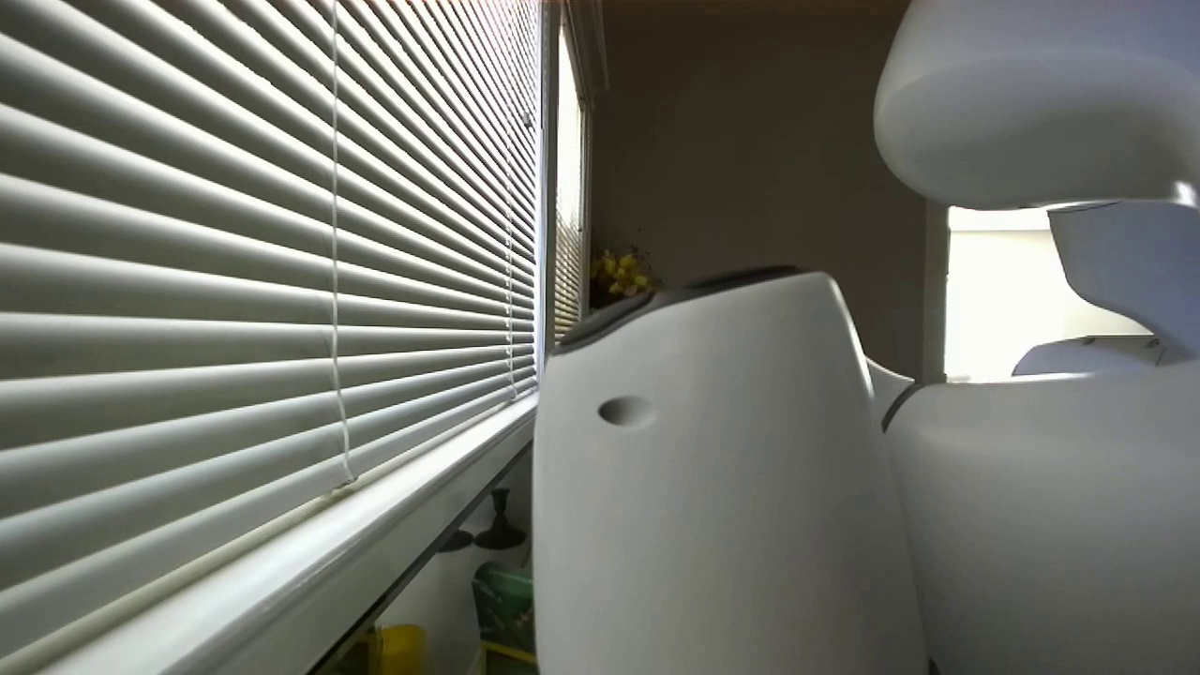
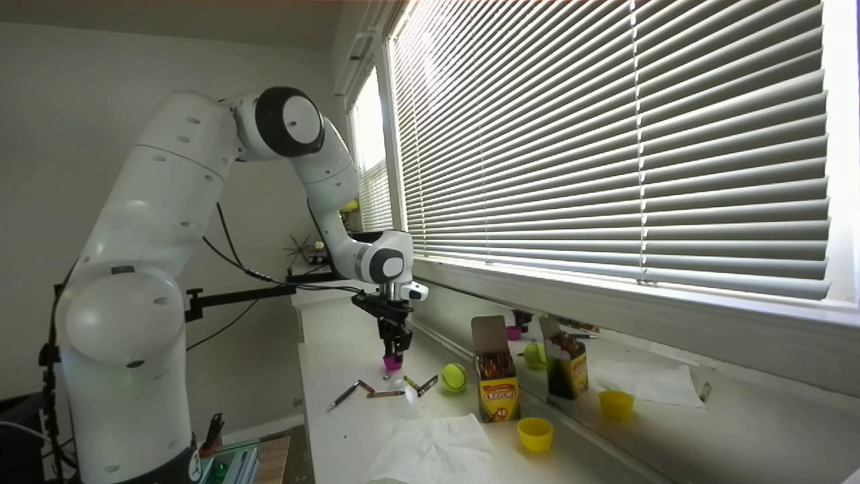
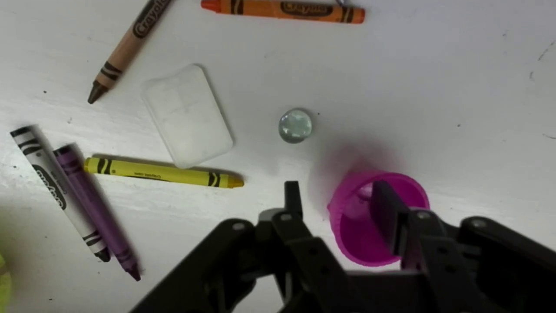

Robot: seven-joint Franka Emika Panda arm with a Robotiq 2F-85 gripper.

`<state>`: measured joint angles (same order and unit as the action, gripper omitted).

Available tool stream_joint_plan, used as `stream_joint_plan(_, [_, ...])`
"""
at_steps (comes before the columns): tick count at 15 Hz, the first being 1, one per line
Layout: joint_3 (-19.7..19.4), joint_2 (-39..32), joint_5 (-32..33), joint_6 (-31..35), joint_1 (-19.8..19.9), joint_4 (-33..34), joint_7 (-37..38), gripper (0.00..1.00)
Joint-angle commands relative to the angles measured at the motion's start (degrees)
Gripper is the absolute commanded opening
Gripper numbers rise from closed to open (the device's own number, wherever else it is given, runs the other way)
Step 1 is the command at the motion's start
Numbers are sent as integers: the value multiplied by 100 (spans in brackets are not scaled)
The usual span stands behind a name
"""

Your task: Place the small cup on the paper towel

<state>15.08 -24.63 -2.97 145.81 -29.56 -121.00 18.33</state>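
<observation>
Closest of all in the wrist view, the black Robotiq gripper (image 3: 339, 195) is standing part open, its two fingers spreading partway apart. One finger is reaching over the mouth of the small magenta cup (image 3: 356, 228), while the other is hanging outside, clear of the wall; how deep the first is dipping, I cannot tell. The cup is standing mouth-up on the white tabletop (image 3: 478, 100), well apart from the paper towel (image 2: 433, 447). Near the cup, a clear glass marble (image 3: 295, 126) is sitting. Farther off, a yellow crayon (image 3: 163, 171) is lying just beside a translucent white rectangular piece (image 3: 189, 115); a purple crayon (image 3: 97, 213) and a pale, black-tipped crayon (image 3: 61, 191) are lying side by side. An orange crayon (image 3: 282, 9) and a brown-tipped crayon (image 3: 128, 50) are resting toward the top edge.

Beyond these, in an exterior view, a tennis ball (image 2: 453, 378) is sitting near an open, upright crayon box (image 2: 498, 396). Past the box, a yellow cup (image 2: 535, 435) is standing near the creased paper towel. Window blinds (image 2: 571, 168) are hanging over the sill in both exterior views.
</observation>
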Motion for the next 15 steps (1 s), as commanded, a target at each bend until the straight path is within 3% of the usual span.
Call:
stream_joint_plan(1, [-118,-104,260,126,-119,120,319,44])
stream_joint_plan(5, [-189,-158,261,227,-138,216,419,36])
stream_joint_plan(10, [-176,-277,231,259,-187,354,449,44])
stream_joint_plan(15, [-185,-360,200,232,-251,363,462,43])
